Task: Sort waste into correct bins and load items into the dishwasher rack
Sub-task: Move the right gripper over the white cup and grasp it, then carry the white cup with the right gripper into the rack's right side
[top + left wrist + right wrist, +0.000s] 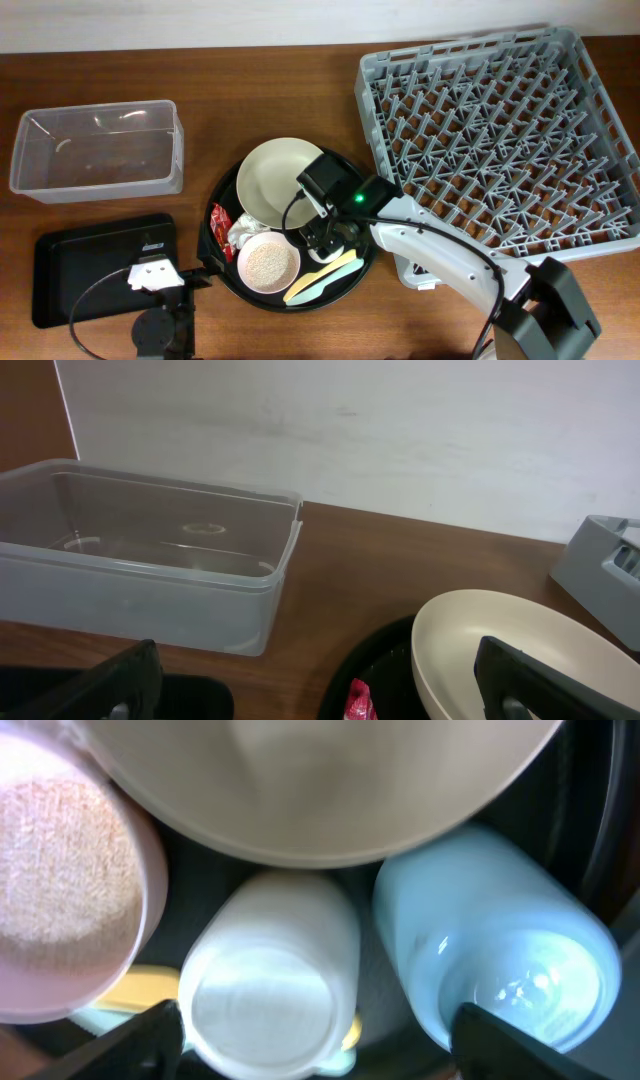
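Seemingly lined up to take a cup, the right gripper hovers over a big round black tray, its fingers spread wide and holding nothing. Its wrist camera shows a white cup nearest the middle of the gap, with a light blue cup just beside it. A large cream round dish fills the top of that view, and a small pink bowl of white rice grains sits at the left.

Yellow and pale blue plastic utensils lie at the tray's lower edge. A small red snack wrapper and a crumpled white paper napkin lie on its left side. The large square grey pegged dishwasher rack stands to the right with nothing loaded.

For a good grip, the fingers should centre on the white cup alone, clear of the blue cup and the dish rim, before closing.

The left gripper, also spread and empty, sits by a clear rectangular plastic tub and a flat black rectangular tray.
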Available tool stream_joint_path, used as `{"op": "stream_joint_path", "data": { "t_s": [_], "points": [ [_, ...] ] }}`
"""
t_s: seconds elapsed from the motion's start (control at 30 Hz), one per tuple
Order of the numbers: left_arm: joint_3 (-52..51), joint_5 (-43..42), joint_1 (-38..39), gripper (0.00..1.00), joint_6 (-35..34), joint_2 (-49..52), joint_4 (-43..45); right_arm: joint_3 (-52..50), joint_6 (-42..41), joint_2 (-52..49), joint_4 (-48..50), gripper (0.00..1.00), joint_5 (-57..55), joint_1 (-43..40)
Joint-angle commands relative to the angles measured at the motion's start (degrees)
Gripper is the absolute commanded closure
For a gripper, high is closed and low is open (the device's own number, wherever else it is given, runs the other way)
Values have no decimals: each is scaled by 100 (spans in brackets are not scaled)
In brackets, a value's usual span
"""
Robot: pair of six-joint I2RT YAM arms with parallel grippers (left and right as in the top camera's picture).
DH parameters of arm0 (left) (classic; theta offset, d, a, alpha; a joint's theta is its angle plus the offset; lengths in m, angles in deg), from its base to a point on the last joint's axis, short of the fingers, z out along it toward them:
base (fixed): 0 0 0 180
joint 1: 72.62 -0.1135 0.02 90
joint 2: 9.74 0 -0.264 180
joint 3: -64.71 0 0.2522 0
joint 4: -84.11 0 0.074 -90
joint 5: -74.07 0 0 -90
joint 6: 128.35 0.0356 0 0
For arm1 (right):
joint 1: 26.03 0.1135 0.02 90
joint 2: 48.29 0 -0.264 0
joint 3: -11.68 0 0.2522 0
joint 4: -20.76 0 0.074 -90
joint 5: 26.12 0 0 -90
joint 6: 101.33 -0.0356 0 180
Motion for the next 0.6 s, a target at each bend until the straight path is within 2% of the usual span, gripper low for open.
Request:
{"op": "stream_joint_path", "data": {
  "t_s": [0.0,0.3,0.43,0.57],
  "points": [
    [-28,-59,-28,1,98,-33,4,157,555,153,-188,9,601,26],
    [-28,-59,-28,1,98,-33,7,136,1637,-398,-199,9,1067,221],
    [-28,-59,-28,1,98,-33,7,136,1609,-420,-179,9,990,289],
    [-28,-59,-28,1,96,-33,7,136,1283,-420,-98,9,365,286]
  ]
}}
